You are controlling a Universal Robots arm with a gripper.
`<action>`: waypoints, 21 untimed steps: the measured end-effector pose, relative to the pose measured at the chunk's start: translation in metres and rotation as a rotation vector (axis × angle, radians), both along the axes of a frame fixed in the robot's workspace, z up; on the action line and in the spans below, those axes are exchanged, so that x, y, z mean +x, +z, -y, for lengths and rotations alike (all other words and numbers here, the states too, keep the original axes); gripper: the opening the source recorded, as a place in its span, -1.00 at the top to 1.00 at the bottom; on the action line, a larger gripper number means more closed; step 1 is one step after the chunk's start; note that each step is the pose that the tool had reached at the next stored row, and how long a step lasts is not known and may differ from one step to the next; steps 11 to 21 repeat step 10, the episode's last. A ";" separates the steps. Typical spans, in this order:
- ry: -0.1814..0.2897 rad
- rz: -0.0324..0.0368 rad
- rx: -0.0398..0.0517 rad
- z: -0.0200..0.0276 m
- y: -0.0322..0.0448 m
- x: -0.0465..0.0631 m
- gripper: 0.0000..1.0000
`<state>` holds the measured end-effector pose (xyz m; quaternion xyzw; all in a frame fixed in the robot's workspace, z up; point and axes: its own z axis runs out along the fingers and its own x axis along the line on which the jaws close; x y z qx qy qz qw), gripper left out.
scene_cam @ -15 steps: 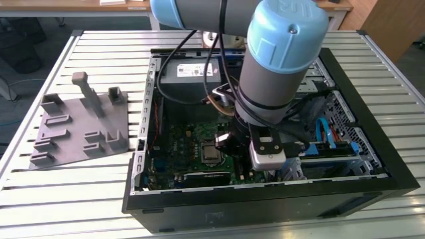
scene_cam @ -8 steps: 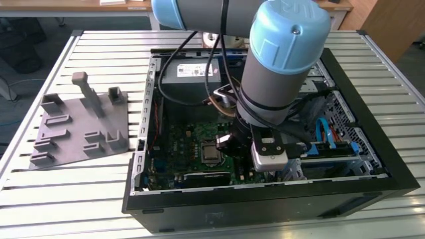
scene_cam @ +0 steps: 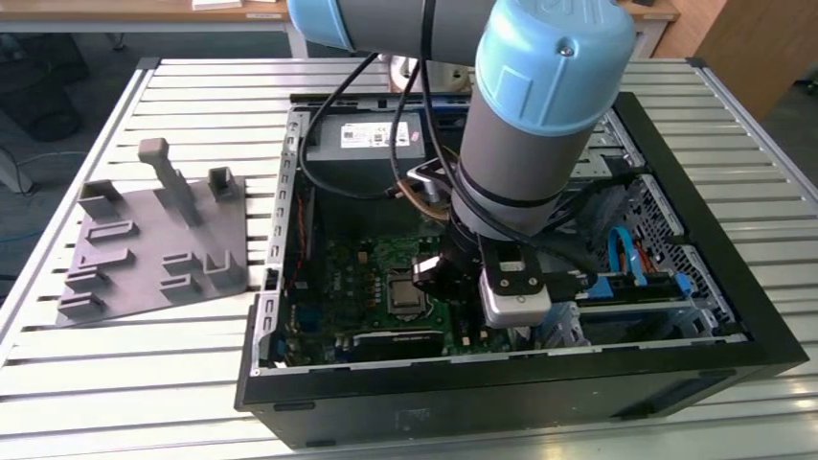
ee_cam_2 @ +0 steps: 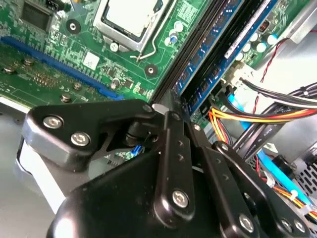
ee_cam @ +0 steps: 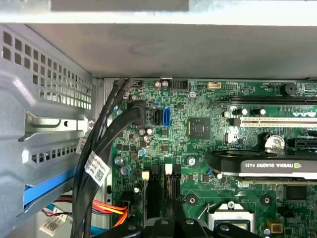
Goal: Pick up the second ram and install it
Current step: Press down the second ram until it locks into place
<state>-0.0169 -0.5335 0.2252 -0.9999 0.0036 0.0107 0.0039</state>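
second ram (ee_cam_2: 205, 47) is down among the long black slots right beside the CPU socket (ee_cam_2: 126, 20). In the second wrist view we see it as a dark blue strip lying along a slot (a second blue strip runs parallel, one slot further from the socket). We can't tell from here whether it is fully seated.

gripper (ee_cam_2: 167, 105) is low inside the computer case (scene_cam: 511, 393). Its fingers are pulled in narrow, almost together, with the tips at the near end of that strip, on the slot side of the socket. We see nothing held between them, and we can't confirm contact with the stick.

In the exterior view the gripper body hangs just beside the CPU socket (scene_cam: 406, 292), over the green motherboard (scene_cam: 352, 273).

Other things, all placed from the socket:
- orange and yellow cable bundle (ee_cam_2: 257, 116) lies beyond the slots, on the far side from the socket
- graphics card (ee_cam: 262, 166) lies just beside the socket in the first wrist view
- power supply (scene_cam: 371, 144) is at the case end well away from the socket
- grey fixture tray (scene_cam: 153, 249) is outside the case on the slatted table (scene_cam: 77, 383), well apart from the socket
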 end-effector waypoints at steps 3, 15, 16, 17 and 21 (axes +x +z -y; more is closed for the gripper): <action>0.000 0.0000 0.0000 0.0000 0.0000 0.000 0.80; 0.000 0.0000 0.0000 0.0000 0.0000 0.000 0.80; 0.000 0.0000 0.0000 0.0000 0.0000 0.000 0.80; 0.000 0.0000 0.0000 0.0000 0.0000 0.000 0.80; 0.000 0.0000 0.0000 0.0000 0.0000 0.000 0.80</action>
